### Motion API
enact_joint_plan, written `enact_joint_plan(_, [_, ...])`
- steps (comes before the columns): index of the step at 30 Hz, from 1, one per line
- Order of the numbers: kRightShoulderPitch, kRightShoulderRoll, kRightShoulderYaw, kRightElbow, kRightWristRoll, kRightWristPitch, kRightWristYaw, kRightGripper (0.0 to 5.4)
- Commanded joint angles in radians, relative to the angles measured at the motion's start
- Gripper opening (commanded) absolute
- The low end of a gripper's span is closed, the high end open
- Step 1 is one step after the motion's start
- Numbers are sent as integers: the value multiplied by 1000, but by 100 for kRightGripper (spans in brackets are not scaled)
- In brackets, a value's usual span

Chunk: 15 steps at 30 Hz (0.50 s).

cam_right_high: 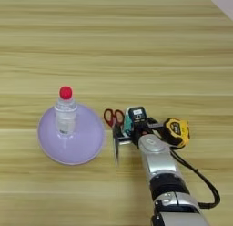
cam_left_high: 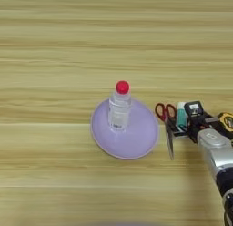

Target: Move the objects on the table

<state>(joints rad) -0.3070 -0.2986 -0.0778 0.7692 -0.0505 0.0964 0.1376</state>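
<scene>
I see the red-handled scissors (cam_right_high: 113,129) lying on the wooden table (cam_right_high: 136,47) just right of a lilac plate (cam_right_high: 48,143), handles away from me, blades toward me. The glue stick (cam_left_high: 181,115) sits beside them, partly hidden by my right gripper (cam_right_high: 132,129). Its fingers stand wide open. A clear red-capped bottle (cam_left_high: 120,109) stands upright on the plate. A yellow tape measure (cam_right_high: 176,131) lies right of the forearm.
</scene>
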Motion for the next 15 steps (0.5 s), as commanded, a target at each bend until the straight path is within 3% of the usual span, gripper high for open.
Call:
enact_joint_plan(1, [-76,-25,-8,-18,3,-15,-1,538])
enact_joint_plan(11, [-78,-21,2,5,3,4,25,538])
enact_joint_plan(15, [-80,-19,0,9,6,6,30,493])
